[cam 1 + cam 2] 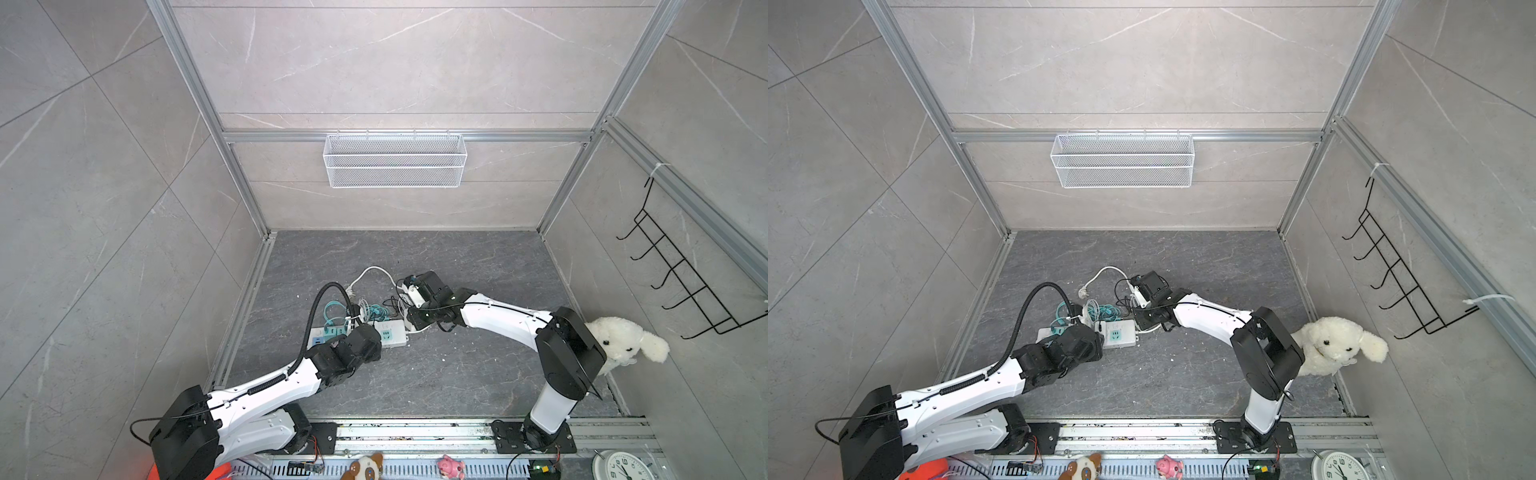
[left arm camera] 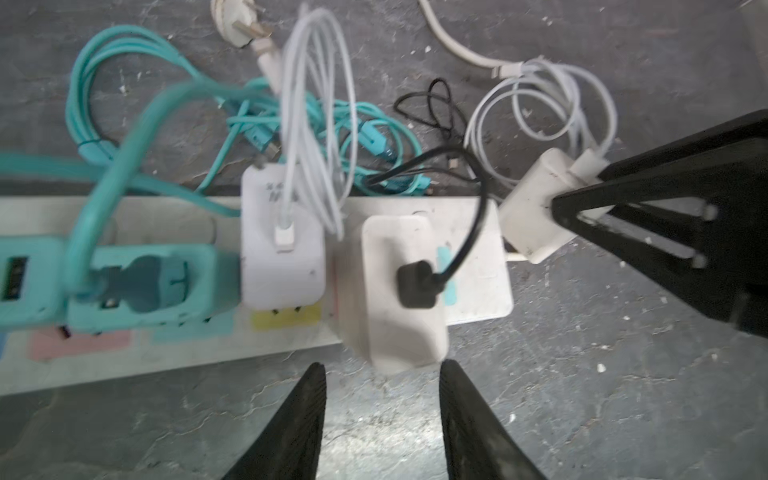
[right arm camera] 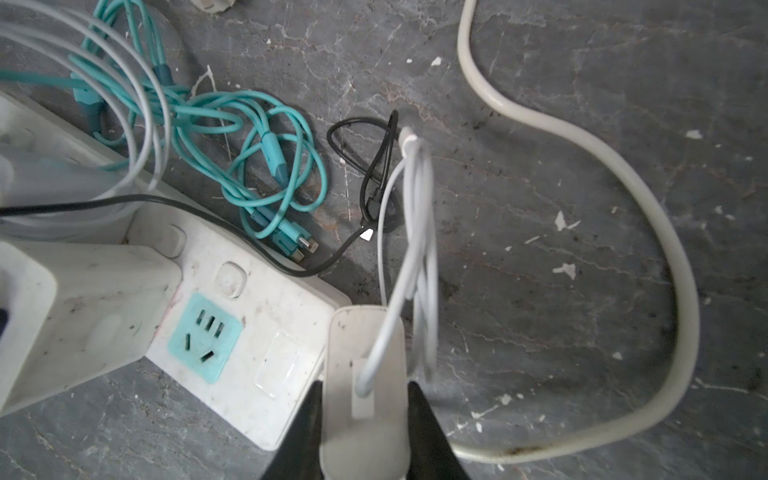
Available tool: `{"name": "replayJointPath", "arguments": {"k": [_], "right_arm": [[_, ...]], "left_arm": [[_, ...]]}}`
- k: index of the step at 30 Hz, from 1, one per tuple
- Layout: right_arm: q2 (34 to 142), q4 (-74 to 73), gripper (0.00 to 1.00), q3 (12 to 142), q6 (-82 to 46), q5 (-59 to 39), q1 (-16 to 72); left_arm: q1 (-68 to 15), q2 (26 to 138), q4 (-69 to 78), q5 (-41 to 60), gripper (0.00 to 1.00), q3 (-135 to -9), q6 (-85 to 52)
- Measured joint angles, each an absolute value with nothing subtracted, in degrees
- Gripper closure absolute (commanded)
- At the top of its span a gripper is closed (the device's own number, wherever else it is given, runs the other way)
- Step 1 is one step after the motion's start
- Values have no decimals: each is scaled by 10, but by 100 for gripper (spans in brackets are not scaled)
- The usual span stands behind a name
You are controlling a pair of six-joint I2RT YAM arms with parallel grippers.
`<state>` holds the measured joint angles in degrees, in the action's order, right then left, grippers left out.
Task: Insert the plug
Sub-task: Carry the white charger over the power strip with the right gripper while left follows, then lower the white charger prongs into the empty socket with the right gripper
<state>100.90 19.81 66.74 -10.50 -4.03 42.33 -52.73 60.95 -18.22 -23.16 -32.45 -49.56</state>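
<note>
The dark marbled bench (image 1: 457, 374) carries everything, and the white power strip (image 3: 266, 307) lies across it between my two arms.

My right hand (image 3: 365, 386) is clenched on the plug (image 3: 365, 340), a white charger block, with one finger on each of its sides. The plug hangs just off the end of the strip, next to the free teal socket (image 3: 205, 336) and not in it. In the left wrist view it sits tilted past the strip's end. A thin white cable (image 3: 415, 232) loops out of its face.

My left hand (image 2: 382, 365) is released, its fingers apart with nothing between them. It is low over the bench, just in front of a white adapter (image 2: 386, 332) seated in the strip, which has a black cable (image 2: 415, 284) plugged into it.

Further along the strip stand another white adapter (image 2: 282, 274) and two teal adapters (image 2: 145, 291).

Behind the strip lie tangled teal cables (image 3: 270, 166). A thick white cord (image 3: 665, 232) curves over the bench beside the plug.
</note>
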Motion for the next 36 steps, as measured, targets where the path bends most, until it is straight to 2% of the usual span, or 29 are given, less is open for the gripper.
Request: {"name": "replayJointPath", "arguments": {"k": [16, 21, 26, 29, 36], "right_arm": [[992, 182, 91, 643, -118, -95, 556], [960, 196, 91, 639, -105, -57, 582], [914, 207, 91, 639, -73, 8, 588], [909, 205, 90, 642, -51, 10, 588], [973, 190, 90, 691, -14, -15, 590]], "left_arm": [[-527, 407, -310, -280, 48, -303, -501], [-527, 356, -356, -300, 47, -298, -513], [-527, 332, -386, -312, 46, -294, -524], [-527, 329, -390, -315, 45, -294, -527], [-527, 333, -398, -315, 45, -294, -527]]}}
